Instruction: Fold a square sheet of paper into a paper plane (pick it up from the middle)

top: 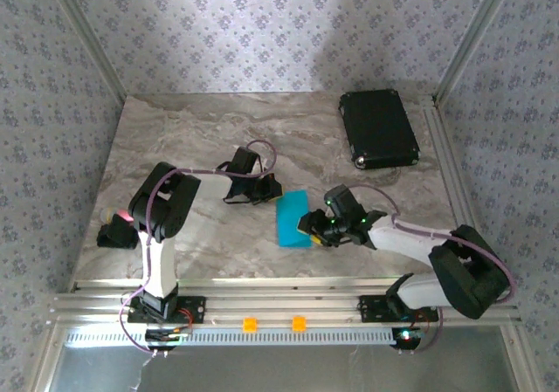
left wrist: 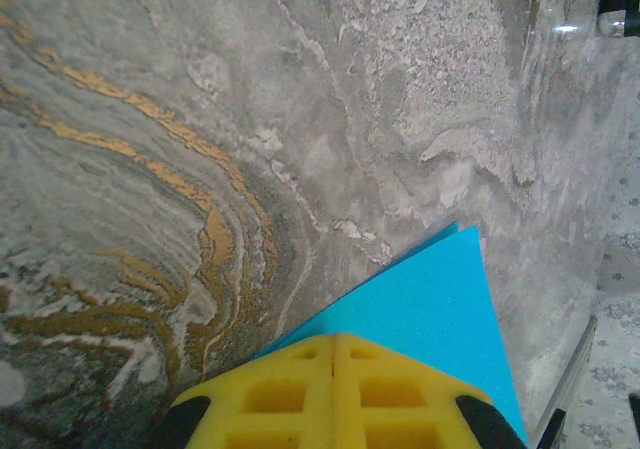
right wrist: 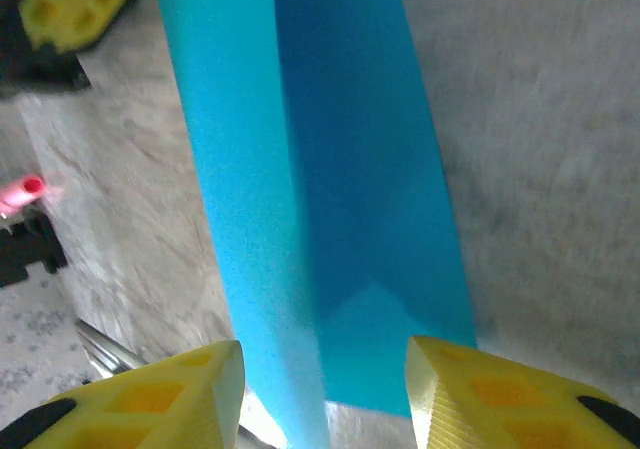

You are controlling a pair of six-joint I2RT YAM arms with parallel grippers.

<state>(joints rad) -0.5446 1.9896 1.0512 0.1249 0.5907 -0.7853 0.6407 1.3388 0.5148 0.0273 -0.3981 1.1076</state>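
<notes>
Left pincer (left wrist: 333, 354) pressed together at corner of square sheet of paper (left wrist: 420, 309); right pincer (right wrist: 325, 354) half spread, straddling its folded end. Mid-fold, probably; next needs firm crease press.

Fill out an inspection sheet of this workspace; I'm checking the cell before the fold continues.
Surface: marble-patterned table.
Job's things: blue paper folded into a strip, mid-table.
Clutter: black case, far right.
Hands: left hand shut at the paper's far corner; right hand open, astride its near end.
Cables: purple cables loop along both arms.
Surroundings: patterned walls; aluminium rails with orange clips, near edge.
</notes>
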